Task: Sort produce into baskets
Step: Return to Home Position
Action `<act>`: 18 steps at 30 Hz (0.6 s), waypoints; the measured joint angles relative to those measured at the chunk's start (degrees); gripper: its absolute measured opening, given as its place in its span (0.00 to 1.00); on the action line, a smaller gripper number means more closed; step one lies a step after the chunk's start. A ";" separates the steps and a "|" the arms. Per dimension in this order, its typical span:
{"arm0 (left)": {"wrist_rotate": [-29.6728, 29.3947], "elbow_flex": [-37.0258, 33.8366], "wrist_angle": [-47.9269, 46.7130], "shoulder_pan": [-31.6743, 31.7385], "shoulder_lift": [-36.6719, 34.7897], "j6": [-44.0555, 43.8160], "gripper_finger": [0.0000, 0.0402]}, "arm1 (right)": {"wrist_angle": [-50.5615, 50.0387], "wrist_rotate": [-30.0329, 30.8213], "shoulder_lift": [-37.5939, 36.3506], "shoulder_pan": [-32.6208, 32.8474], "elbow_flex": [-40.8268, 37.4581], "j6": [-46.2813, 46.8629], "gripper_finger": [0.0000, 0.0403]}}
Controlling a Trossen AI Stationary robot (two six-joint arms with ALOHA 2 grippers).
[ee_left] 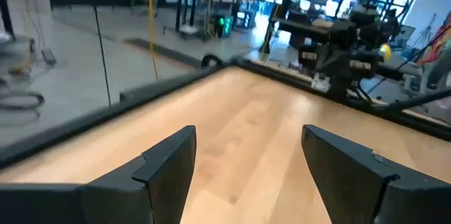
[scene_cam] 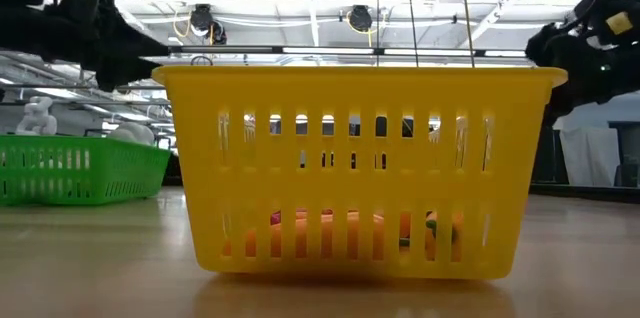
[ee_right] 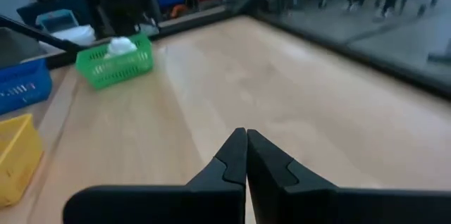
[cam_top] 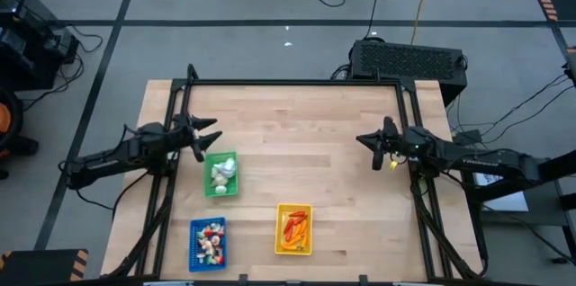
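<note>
Shows pale blond wood with faint plank stripes on the worktop (cam_top: 306, 124). Holds orange and red pieces (cam_top: 293, 228) in the slotted yellow basket (cam_top: 293, 206). Beside the yellow basket, keeps red-and-white pieces (cam_top: 210, 243) in the blue basket (cam_top: 193, 246); farther off, white bulbs (cam_top: 222, 173) in the green basket (cam_top: 221, 193).

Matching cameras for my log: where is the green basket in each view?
High: green basket, left of centre.
Low: green basket, far left.
Left wrist: not in it.
Right wrist: green basket, upper left.
Landmark: yellow basket, in every view but left wrist.
</note>
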 joint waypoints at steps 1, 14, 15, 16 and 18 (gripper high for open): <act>0.15 0.00 -0.89 0.08 0.00 -0.76 0.66 | 0.11 0.52 -0.94 0.49 0.02 -0.99 0.00; 3.47 0.00 0.01 0.20 0.02 0.16 0.66 | -0.34 -1.13 -7.27 3.04 0.04 -14.25 0.00; 3.50 0.00 0.09 0.20 0.02 -0.28 0.66 | -0.35 -1.17 -7.21 3.02 0.04 -14.26 0.00; 3.49 0.00 0.06 0.20 0.02 -0.76 0.66 | -0.35 -1.17 -7.16 3.02 0.04 -14.32 0.00; 3.06 0.00 0.07 0.20 0.02 -0.37 0.66 | -0.35 -1.17 -7.18 3.02 0.04 -14.38 0.00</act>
